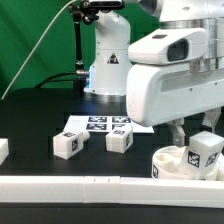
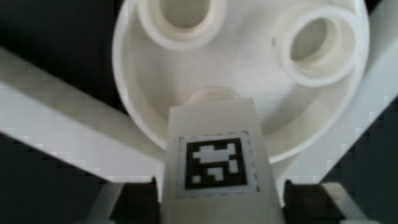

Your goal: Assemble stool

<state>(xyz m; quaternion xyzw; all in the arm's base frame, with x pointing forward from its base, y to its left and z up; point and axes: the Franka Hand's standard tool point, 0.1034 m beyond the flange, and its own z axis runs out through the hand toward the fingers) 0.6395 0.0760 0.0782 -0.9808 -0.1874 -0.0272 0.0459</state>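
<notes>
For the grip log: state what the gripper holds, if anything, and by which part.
The gripper holds one stool leg, clamped by its upper end; the leg's free lower end points down at the seat.

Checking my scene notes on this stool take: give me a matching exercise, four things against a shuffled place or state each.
Things:
1 seat
2 tagged leg
3 marker board
4 loose leg

Places or states:
A lying flat, just behind the loose leg
B clamped in the pincer
C lying on its side, in front of the marker board
D under the pincer, at the exterior view's right

Pairs: 1-D, 2-B, 3-A, 4-C
</notes>
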